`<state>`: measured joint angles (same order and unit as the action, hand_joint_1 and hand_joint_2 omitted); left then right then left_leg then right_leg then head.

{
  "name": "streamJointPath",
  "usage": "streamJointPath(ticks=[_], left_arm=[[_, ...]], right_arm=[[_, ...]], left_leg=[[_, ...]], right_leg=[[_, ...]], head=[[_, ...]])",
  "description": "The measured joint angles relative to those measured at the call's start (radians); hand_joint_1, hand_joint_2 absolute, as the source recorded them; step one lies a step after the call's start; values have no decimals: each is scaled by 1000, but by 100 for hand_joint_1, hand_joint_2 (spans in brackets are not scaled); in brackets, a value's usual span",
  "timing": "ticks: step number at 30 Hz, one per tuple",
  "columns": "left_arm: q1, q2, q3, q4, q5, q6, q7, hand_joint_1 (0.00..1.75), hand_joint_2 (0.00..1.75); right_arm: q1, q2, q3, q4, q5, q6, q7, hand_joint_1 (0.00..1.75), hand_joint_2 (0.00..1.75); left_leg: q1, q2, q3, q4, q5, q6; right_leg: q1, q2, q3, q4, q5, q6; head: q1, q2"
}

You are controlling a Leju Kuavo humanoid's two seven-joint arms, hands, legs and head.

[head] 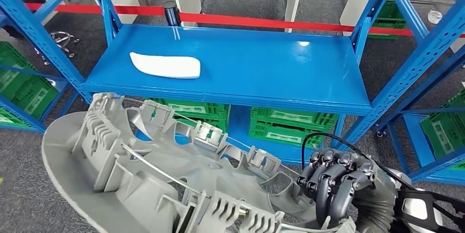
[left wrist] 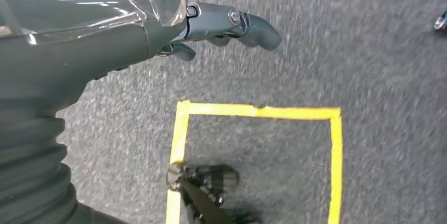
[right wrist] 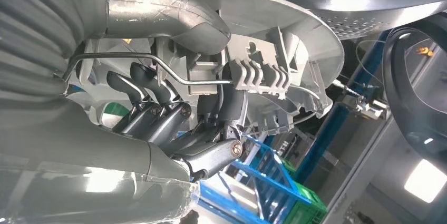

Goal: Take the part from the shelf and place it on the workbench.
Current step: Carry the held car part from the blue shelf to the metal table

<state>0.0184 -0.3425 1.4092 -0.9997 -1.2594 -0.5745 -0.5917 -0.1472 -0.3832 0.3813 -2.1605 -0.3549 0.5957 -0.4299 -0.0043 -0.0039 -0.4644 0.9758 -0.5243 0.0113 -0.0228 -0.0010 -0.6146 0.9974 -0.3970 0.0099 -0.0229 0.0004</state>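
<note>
A large grey plastic part [head: 164,172], round with ribbed clips and a wire ring on its inner face, is held up in front of the blue shelf [head: 230,68]. My right hand [head: 337,186] grips its rim at the lower right, dark fingers curled over the edge. Up close, the right hand [right wrist: 174,124] has its fingers hooked into the part [right wrist: 263,71] beside a clip. My left hand [left wrist: 221,26] hangs over grey carpet, holding nothing, fingers slightly bent.
A white curved piece [head: 164,64] lies on the shelf's left side. Green crates [head: 285,123] sit under the shelf, more at both sides. A red barrier tape [head: 263,23] runs behind it. Yellow floor tape [left wrist: 258,112] marks a square on the carpet.
</note>
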Motion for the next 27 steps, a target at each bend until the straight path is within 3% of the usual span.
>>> streamJointPath(ticks=[2, 3, 4, 6, 7, 8, 9, 10, 11, 12, 14, 15, 17, 18, 19, 21, 22, 23, 24, 25, 27], left_arm=[[-2, 2, 1, 5, -6, 2, -1, 0, 175], [-4, 3, 1, 9, -9, 6, -2, 0, 175], [-7, 4, 2, 17, -13, 12, -3, 0, 175], [-13, 9, 2, 42, -16, 34, -4, 0, 175], [-14, 11, 2, 57, -17, 45, -4, 0, 175], [-16, 14, 2, 72, -17, 55, -4, 0, 175], [-17, 18, 2, 85, -17, 60, -5, 0, 175], [-18, 20, 2, 96, -17, 64, -5, 0, 175], [-20, 23, 2, 105, -17, 66, -6, 0, 175], [-21, 26, 2, 112, -17, 68, -6, 0, 175], [-23, 31, 2, 123, -17, 70, -7, 0, 175], [-23, 34, 2, 127, -17, 71, -8, 0, 175], [-23, 39, 2, 133, -18, 72, -9, 0, 175], [-23, 41, 3, 136, -18, 72, -10, 0, 175], [-22, 42, 3, 138, -18, 72, -10, 0, 175], [-22, 43, 4, 140, -19, 68, -11, 0, 175], [-22, 44, 4, 141, -21, 65, -11, 0, 175], [-22, 44, 4, 141, -23, 63, -11, 0, 175], [-22, 43, 4, 140, -26, 60, -11, 0, 175], [-22, 43, 4, 140, -29, 57, -11, 0, 175], [-22, 43, 4, 131, -32, 51, -10, 0, 175]], right_arm=[[1, -3, -4, 0, 14, 5, -10, 173, 175], [3, -6, -7, 0, 23, 11, -18, 173, 175], [5, -10, -9, 0, 32, 19, -27, 173, 175], [10, -21, -13, 2, 44, 37, -49, 173, 175], [12, -25, -13, 4, 48, 45, -60, 173, 175], [12, -29, -14, 7, 51, 51, -68, 173, 175], [12, -33, -14, 10, 52, 56, -72, 173, 175], [12, -35, -14, 12, 53, 59, -76, 173, 175], [11, -37, -14, 14, 53, 60, -78, 173, 175], [9, -39, -13, 15, 53, 62, -79, 173, 175], [7, -40, -14, 16, 52, 64, -81, 173, 175], [6, -41, -14, 16, 52, 64, -81, 173, 175], [5, -41, -13, 18, 49, 65, -77, 173, 175], [3, -41, -13, 18, 47, 64, -71, 173, 175], [1, -39, -12, 19, 45, 62, -63, 173, 175], [-3, -34, -11, 19, 41, 56, -45, 173, 175], [-4, -32, -10, 19, 40, 54, -39, 173, 175], [-3, -29, -10, 19, 37, 53, -36, 173, 175], [-1, -26, -10, 19, 35, 53, -35, 173, 175], [0, -24, -10, 19, 33, 54, -34, 173, 175], [0, -17, -13, 19, 31, 59, -36, 173, 175]], left_leg=[[-2, 4, -11, -9, 23, 15], [-1, 7, -20, -16, 38, 24], [1, 10, -32, -22, 54, 31], [-1, 16, -61, -23, 81, 39], [-2, 19, -78, -22, 93, 39], [-3, 24, -94, -20, 106, 39], [-3, 30, -112, -18, 117, 38], [-3, 36, -129, -13, 127, 35], [-3, 41, -145, -4, 134, 32], [-4, 46, -160, 7, 140, 27], [-7, 56, -178, 25, 149, 17], [-7, 61, -182, 29, 155, 11], [-2, 65, -187, 33, 159, 0], [1, 56, -194, 45, 139, -6], [4, 43, -204, 74, 99, -14], [8, 18, -231, 185, -10, -26], [8, 14, -241, 248, -47, -28], [8, 13, -242, 295, -60, -28], [8, 13, -229, 313, -50, -26], [8, 11, -200, 297, -26, -22], [4, 5, -98, 180, 7, -6]], right_leg=[[-3, 0, -6, -1, 5, 8], [-2, 0, -15, 14, -12, 6], [-2, 0, -29, 48, -46, 0], [-2, 1, -67, 172, -137, -12], [-2, 1, -81, 236, -165, -9], [-2, 0, -83, 278, -172, -1], [-2, 0, -68, 285, -158, 12], [-3, -2, -35, 257, -135, 25], [-3, -10, 14, 196, -116, 34], [-1, -21, 70, 118, -114, 36], [4, -36, 134, 13, -133, 22], [8, -35, 139, -5, -142, 11], [7, -27, 120, -4, -129, -8], [6, -24, 111, -4, -119, -17], [4, -22, 99, -4, -107, -25], [3, -16, 74, -3, -81, -32], [4, -13, 60, -2, -69, -33], [6, -9, 46, -1, -56, -32], [7, -7, 30, -1, -45, -31], [9, -4, 15, 0, -33, -30], [13, 0, -9, 0, -12, -27]], head=[[-2, 0], [0, 0], [1, 0], [4, 0], [4, 0], [4, 0], [5, 0], [5, 0], [5, 0], [6, 0], [5, 0], [4, 0], [3, 0], [3, 0], [2, 0], [1, 0], [1, 0], [1, 0], [1, 0], [1, 0], [1, 0]])
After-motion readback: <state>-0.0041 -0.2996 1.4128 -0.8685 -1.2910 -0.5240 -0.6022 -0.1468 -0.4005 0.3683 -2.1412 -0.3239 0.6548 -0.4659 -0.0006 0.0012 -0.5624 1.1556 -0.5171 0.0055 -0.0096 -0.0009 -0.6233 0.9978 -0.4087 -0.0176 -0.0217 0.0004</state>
